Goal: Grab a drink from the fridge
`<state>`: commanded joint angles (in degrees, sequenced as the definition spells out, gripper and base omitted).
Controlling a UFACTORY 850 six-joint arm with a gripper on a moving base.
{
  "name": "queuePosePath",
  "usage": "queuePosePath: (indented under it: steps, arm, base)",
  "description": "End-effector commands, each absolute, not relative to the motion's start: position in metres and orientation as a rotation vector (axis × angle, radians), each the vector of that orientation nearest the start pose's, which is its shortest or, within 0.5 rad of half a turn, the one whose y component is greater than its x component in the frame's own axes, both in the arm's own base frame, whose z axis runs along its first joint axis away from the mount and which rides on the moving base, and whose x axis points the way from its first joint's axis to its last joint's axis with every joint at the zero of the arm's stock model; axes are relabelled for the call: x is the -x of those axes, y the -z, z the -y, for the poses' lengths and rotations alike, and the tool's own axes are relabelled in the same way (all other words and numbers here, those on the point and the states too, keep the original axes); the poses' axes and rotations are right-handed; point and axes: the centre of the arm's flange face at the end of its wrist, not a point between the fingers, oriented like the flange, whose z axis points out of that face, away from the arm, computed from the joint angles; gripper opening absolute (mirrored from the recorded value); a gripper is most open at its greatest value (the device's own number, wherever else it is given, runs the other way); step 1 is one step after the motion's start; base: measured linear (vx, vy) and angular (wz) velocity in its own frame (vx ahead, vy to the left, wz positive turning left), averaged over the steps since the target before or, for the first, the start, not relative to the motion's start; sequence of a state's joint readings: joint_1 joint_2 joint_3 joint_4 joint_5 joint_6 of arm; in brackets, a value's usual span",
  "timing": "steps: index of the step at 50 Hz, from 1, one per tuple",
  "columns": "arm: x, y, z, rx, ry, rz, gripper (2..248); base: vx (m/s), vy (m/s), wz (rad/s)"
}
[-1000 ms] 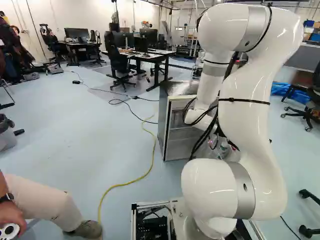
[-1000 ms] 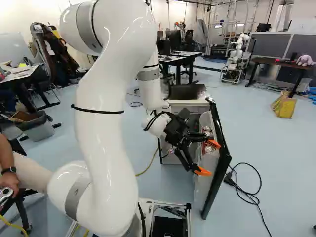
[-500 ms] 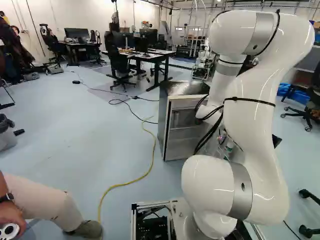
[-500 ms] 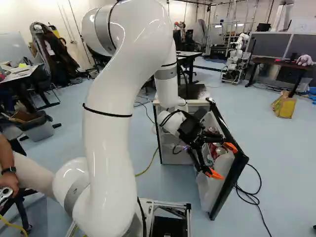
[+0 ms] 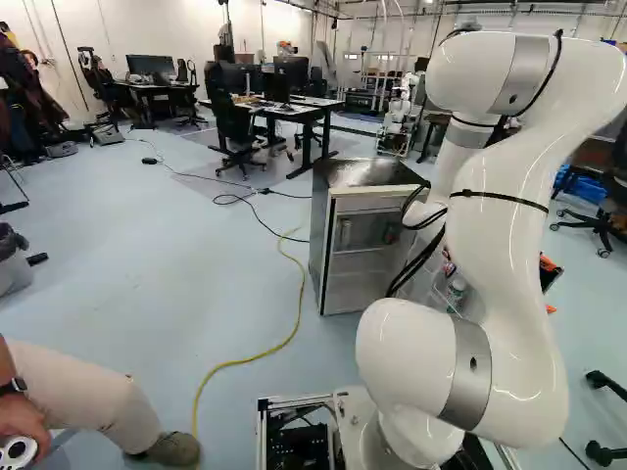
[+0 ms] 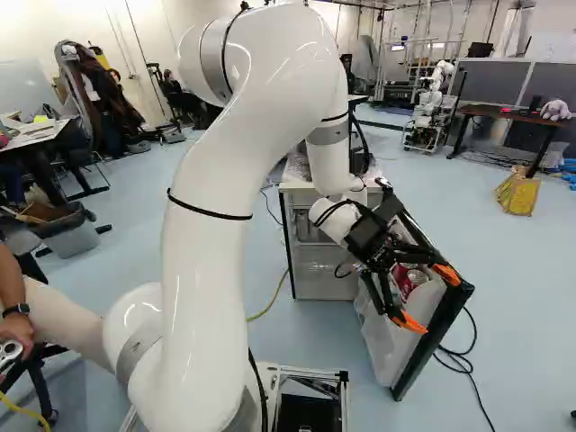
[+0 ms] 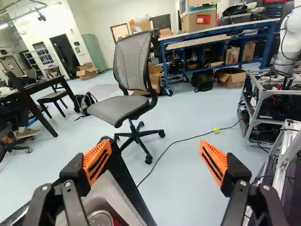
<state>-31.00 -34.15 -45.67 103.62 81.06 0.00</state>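
- Evidently, the claw (image 6: 427, 299) was released, its two fingers well apart.
- A red can (image 6: 416, 278) sat in the open fridge door (image 6: 427, 342), near the claw.
- The fridge (image 5: 355, 284) stood ahead of the base.

Fridge (image 5: 343, 269) ahead of base (image 5: 302, 446), cans (image 6: 417, 278) inside its door (image 6: 393, 349), desk (image 5: 331, 103) behind

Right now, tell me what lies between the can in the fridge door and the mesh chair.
In the wrist view, from the can toward the chair come the door's pale lining, its black edge, then floor, with one orange-padded finger reaching in alongside.
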Motion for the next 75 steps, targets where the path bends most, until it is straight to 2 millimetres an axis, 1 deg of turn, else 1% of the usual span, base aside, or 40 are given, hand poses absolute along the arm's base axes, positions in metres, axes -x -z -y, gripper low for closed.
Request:
queuePosePath:
  steps: [31,56,75]
  arm:
    - [-0.326,-0.281,0.297,-0.567,-0.735,1.741,247]
    - [-0.333,-0.28,0.268,-0.64,-0.765,1.716,247]
    - [-0.343,-0.28,0.255,-0.674,-0.791,1.708,247]
  base:
    - [0.0,0.0,0.0]
    - [0.0,0.0,0.0]
    - [0.0,0.0,0.0]
